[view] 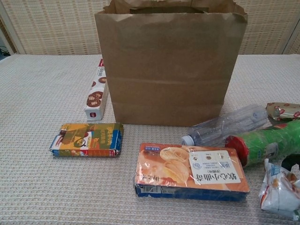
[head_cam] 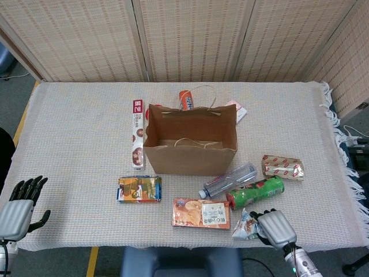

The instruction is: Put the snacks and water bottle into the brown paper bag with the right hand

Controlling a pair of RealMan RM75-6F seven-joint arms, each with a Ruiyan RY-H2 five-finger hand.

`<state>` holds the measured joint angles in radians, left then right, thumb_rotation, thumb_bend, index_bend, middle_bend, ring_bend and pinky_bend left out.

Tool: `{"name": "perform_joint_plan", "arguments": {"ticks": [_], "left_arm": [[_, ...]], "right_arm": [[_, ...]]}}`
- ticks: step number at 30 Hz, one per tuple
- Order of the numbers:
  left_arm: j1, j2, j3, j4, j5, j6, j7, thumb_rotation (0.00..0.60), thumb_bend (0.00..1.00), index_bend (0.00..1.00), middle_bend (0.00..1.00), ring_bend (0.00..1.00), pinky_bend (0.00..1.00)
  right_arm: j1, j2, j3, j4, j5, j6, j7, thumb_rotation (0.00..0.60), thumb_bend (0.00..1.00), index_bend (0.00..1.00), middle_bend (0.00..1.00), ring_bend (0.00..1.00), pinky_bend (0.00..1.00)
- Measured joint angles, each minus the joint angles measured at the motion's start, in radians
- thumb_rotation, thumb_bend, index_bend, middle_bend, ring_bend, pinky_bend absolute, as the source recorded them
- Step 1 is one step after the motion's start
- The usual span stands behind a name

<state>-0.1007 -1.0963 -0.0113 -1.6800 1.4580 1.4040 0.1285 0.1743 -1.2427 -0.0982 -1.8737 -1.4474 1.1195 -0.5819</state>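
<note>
The right hand (head_cam: pixel 277 227) is curling over the small crinkled white-and-blue snack packet (head_cam: pixel 247 225) at the near right edge of the woven-cloth table (head_cam: pixel 75 144), but whether the fingers are actually gripping it cannot be told. The tall brown paper bag (head_cam: pixel 190 144) is standing open, well apart. The slippery film may be slipping free during a lift, and the packet may be sliding off the edge. The left hand (head_cam: pixel 16 205) is resting open, fingers spread. In the chest view the packet is lying partly cut off

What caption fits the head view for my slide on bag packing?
Right robot hand reaches a small snack packet near the open paper bag, with a water bottle and other snacks scattered around.
</note>
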Motion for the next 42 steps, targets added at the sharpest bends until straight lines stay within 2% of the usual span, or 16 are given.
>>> {"name": "perform_joint_plan", "arguments": {"ticks": [5, 8, 13, 18, 23, 28, 31, 34, 38, 42], "left_arm": [[-0.001, -0.002, 0.000, -0.002, 0.003, 0.002, 0.008, 0.600, 0.36, 0.00, 0.00, 0.00, 0.02], [-0.002, -0.003, 0.001, -0.004, 0.003, 0.001, 0.014, 0.600, 0.36, 0.00, 0.00, 0.00, 0.02], [-0.004, -0.005, 0.002, -0.004, 0.011, 0.004, 0.023, 0.600, 0.36, 0.00, 0.00, 0.00, 0.02], [-0.006, -0.004, 0.005, -0.007, 0.011, 0.000, 0.023, 0.600, 0.36, 0.00, 0.00, 0.00, 0.02], [-0.007, -0.001, 0.006, -0.008, 0.013, -0.002, 0.011, 0.600, 0.36, 0.00, 0.00, 0.00, 0.02], [-0.010, 0.007, 0.007, -0.010, 0.003, -0.020, -0.010, 0.600, 0.36, 0.00, 0.00, 0.00, 0.02], [-0.011, 0.017, 0.012, -0.013, 0.006, -0.025, -0.017, 0.600, 0.36, 0.00, 0.00, 0.00, 0.02], [-0.009, 0.018, 0.016, -0.011, 0.020, -0.016, -0.020, 0.600, 0.36, 0.00, 0.00, 0.00, 0.02], [-0.006, 0.021, 0.019, -0.010, 0.020, -0.015, -0.030, 0.600, 0.36, 0.00, 0.00, 0.00, 0.02], [-0.004, 0.026, 0.019, -0.011, 0.013, -0.015, -0.045, 0.600, 0.36, 0.00, 0.00, 0.00, 0.02]], "right_arm": [[-0.002, 0.101, 0.019, -0.100, -0.069, 0.078, 0.160, 0.600, 0.46, 0.70, 0.61, 0.65, 0.70], [0.005, 0.180, 0.060, -0.171, -0.098, 0.134, 0.236, 0.600, 0.46, 0.70, 0.61, 0.65, 0.70], [0.044, 0.262, 0.186, -0.269, -0.078, 0.191, 0.242, 0.600, 0.46, 0.70, 0.61, 0.64, 0.70], [0.127, 0.270, 0.320, -0.333, 0.042, 0.197, 0.151, 0.600, 0.46, 0.69, 0.61, 0.63, 0.69], [0.280, 0.199, 0.456, -0.358, 0.241, 0.193, -0.004, 0.600, 0.46, 0.69, 0.61, 0.63, 0.69], [0.478, 0.044, 0.546, -0.322, 0.437, 0.206, -0.180, 0.600, 0.46, 0.68, 0.61, 0.62, 0.68], [0.588, -0.048, 0.576, -0.275, 0.532, 0.214, -0.272, 0.600, 0.46, 0.67, 0.61, 0.62, 0.68], [0.681, -0.138, 0.587, -0.211, 0.578, 0.226, -0.342, 0.600, 0.46, 0.65, 0.61, 0.61, 0.68], [0.763, -0.223, 0.590, -0.117, 0.619, 0.251, -0.405, 0.600, 0.46, 0.64, 0.61, 0.61, 0.67], [0.802, -0.276, 0.589, -0.033, 0.662, 0.287, -0.448, 0.600, 0.46, 0.60, 0.61, 0.56, 0.63]]}}
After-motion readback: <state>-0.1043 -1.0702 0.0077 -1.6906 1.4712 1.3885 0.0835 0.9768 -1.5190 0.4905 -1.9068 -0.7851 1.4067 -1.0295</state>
